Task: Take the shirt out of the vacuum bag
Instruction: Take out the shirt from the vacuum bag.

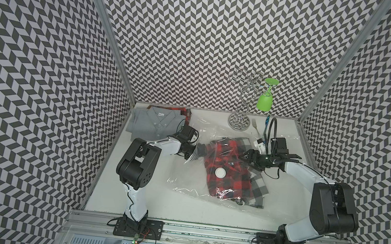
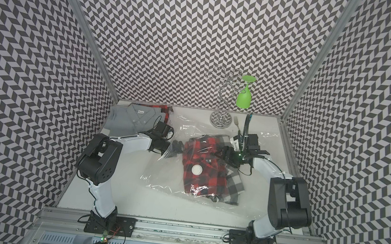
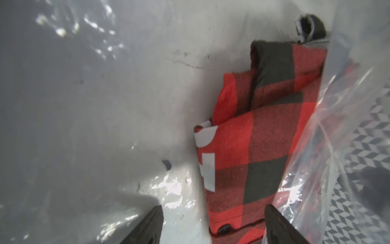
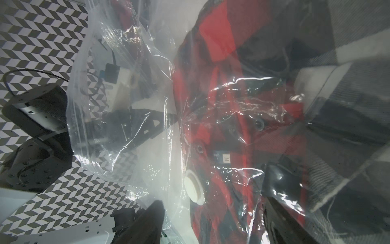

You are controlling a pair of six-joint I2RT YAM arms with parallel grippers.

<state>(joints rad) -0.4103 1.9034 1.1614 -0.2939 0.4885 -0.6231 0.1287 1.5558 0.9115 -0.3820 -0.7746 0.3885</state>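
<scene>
On the white table, the vacuum bag lies flat between both arms, and the red checked shirt is inside it, under the white valve. The left gripper reaches into the bag's mouth, its fingers wide apart around the shirt's edge without pressing it. The right gripper hangs over the bag, also spread wide, gripping nothing.

On the table the vacuum bag lies in the middle with the shirt inside its right half, the left gripper at its left edge, the right gripper over its right side, a folded shirt behind it at far left, and a stand bearing a hanging glass, a fork beside it, at far right.
</scene>
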